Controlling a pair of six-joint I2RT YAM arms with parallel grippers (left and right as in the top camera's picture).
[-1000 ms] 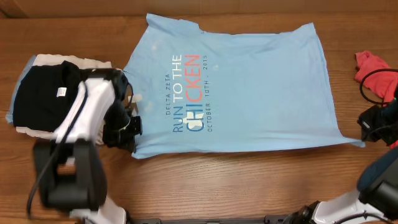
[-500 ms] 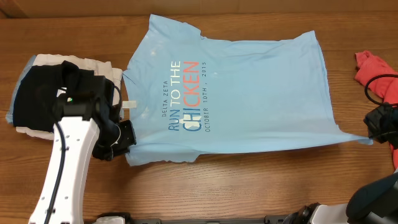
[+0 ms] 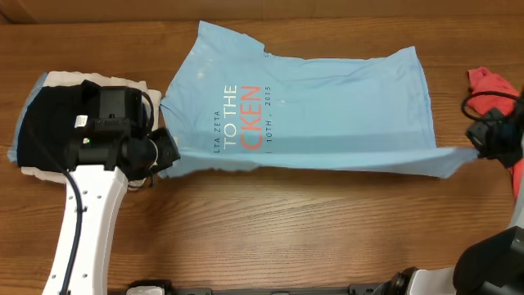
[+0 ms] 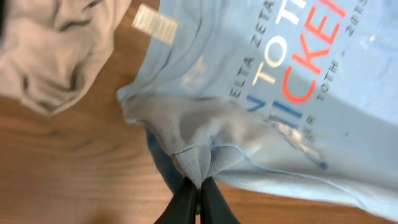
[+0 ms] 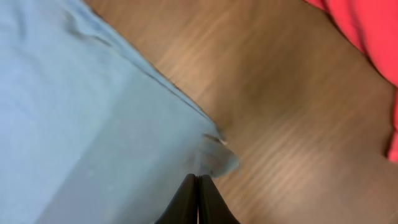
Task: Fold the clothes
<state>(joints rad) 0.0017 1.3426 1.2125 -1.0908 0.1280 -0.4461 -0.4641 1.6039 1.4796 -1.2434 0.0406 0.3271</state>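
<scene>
Clenched on the near left corner of the sky-blue T-shirt (image 3: pixel 327 90) with the left claw (image 4: pixel 199 190), and on the near right corner with the right claw (image 5: pixel 198 186); cloth bunched between shut fingers in both wrist views. A second ago, near edge already held off the worktop (image 3: pixel 286 233) with the whole print showing; now raised higher along the near long edge and drawn toward the far side, pulled into a taut band between the two claws. Hidden under that lifted band: the near part of the lettering, with only "LTA ZETA", "TO THE", "CKEN" and part of the date left on show. Far edge lying on the wood as before. Judged from this: first lengthwise fold under way, not yet laid down. Needed next, probably: even travel of both corners to the far edge, then a release. Risk of a skewed crease with one corner ahead of the other. Off to the sides: coral-red garment (image 3: pixel 489 86) near the right claw, black and beige folded stack (image 3: pixel 49 123) just beside the left.
</scene>
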